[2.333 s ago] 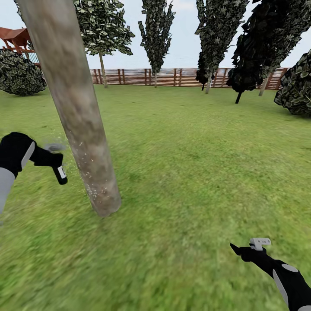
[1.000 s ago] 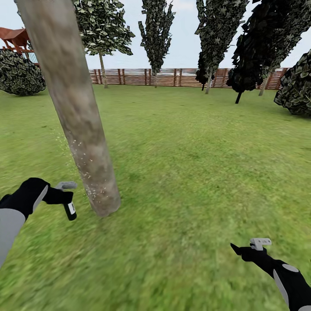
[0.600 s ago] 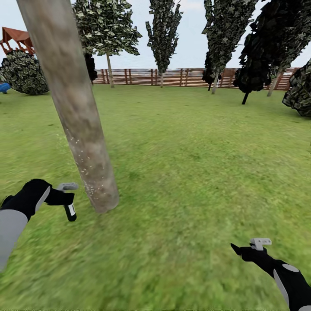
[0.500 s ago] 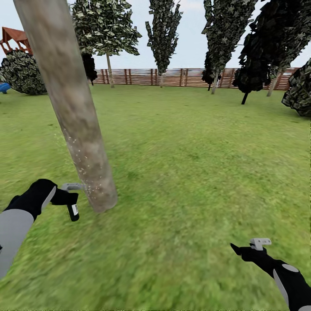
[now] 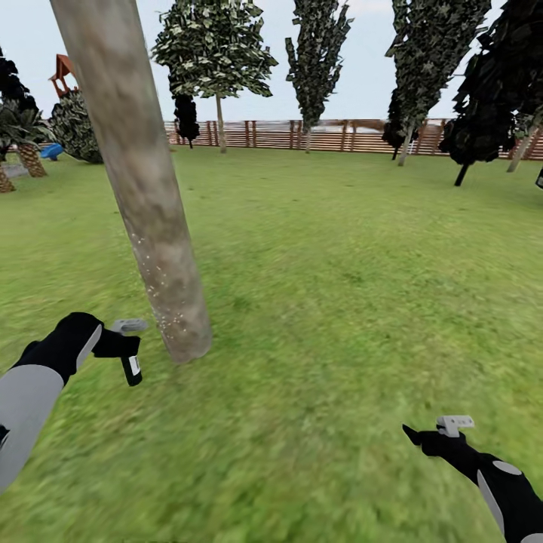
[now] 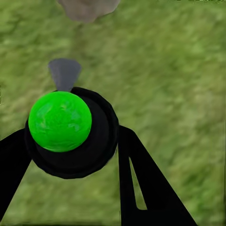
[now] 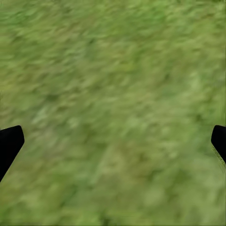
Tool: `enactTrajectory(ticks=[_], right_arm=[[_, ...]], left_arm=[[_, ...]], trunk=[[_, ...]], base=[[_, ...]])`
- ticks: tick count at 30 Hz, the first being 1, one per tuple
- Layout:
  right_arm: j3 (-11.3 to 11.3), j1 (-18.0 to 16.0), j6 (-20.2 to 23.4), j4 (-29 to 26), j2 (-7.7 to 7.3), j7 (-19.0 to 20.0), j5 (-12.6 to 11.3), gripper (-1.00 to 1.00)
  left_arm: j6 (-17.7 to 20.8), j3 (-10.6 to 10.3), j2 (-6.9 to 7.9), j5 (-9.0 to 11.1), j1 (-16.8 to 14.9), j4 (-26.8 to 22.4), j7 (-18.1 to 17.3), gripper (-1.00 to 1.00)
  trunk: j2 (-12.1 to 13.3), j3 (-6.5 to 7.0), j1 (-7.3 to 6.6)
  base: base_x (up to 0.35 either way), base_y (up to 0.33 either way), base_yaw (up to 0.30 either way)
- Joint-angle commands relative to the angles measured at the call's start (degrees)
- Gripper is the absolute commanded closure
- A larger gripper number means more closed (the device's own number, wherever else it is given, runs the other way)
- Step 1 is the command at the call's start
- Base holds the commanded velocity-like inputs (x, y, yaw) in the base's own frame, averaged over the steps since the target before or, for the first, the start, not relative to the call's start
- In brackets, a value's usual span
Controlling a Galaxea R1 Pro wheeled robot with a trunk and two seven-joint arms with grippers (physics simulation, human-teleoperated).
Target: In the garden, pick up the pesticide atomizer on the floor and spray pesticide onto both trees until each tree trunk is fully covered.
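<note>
A leaning grey-brown tree trunk [image 5: 143,188] stands close ahead at the left, its lower part dotted with white specks. My left gripper [image 5: 121,347] is shut on the pesticide atomizer [image 5: 133,366], a black bottle with a white label, a green knob and a grey nozzle, held low just left of the trunk's base. The left wrist view looks at the atomizer's round black top with its green knob [image 6: 60,121], its grey nozzle [image 6: 64,73] toward the trunk base [image 6: 87,7]. Low over the grass at the lower right, my right gripper [image 5: 421,437] is open and holds nothing.
Green lawn [image 5: 339,286] stretches to a brown slatted fence [image 5: 324,134] lined with several trees. A dark-foliaged tree [image 5: 483,113] stands at the back right. Short palms [image 5: 30,154], a bush [image 5: 75,128] and a red roof [image 5: 64,68] are at the far left.
My left arm has come down with the atomizer from mid-trunk height to near the trunk's base. The camera has since turned left, bringing the palms into view. The right arm has held still.
</note>
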Motion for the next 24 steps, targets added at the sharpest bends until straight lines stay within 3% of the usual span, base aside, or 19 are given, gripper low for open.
enactTrajectory(ticks=[1, 5, 17, 24], right_arm=[[-0.36, -0.02, 0.28, -0.1, 0.06, 0.46, 0.44, -1.0], [-0.36, -0.02, 0.21, -0.1, 0.05, 0.51, 0.44, -1.0], [-0.36, -0.02, 0.19, -0.1, 0.01, 0.46, 0.44, -1.0], [-0.36, -0.02, 0.19, -0.1, 0.01, 0.46, 0.44, -1.0]], left_arm=[[0.16, -0.33, 0.04, -0.12, -0.06, -0.05, -0.23, 1.0], [0.16, -0.33, 0.04, -0.11, -0.06, -0.05, -0.23, 1.0], [0.16, -0.33, -0.14, -0.08, -0.06, -0.05, -0.23, 1.0], [0.16, -0.33, -0.14, -0.04, -0.06, -0.09, -0.21, 1.0]], trunk=[[-0.02, -0.06, 0.0], [-0.02, -0.06, 0.0], [-0.02, -0.06, 0.0], [-0.02, -0.06, 0.0]], base=[[0.132, -0.258, 0.277], [0.153, -0.252, 0.231], [0.11, -0.257, 0.026], [0.002, -0.271, 0.253]])
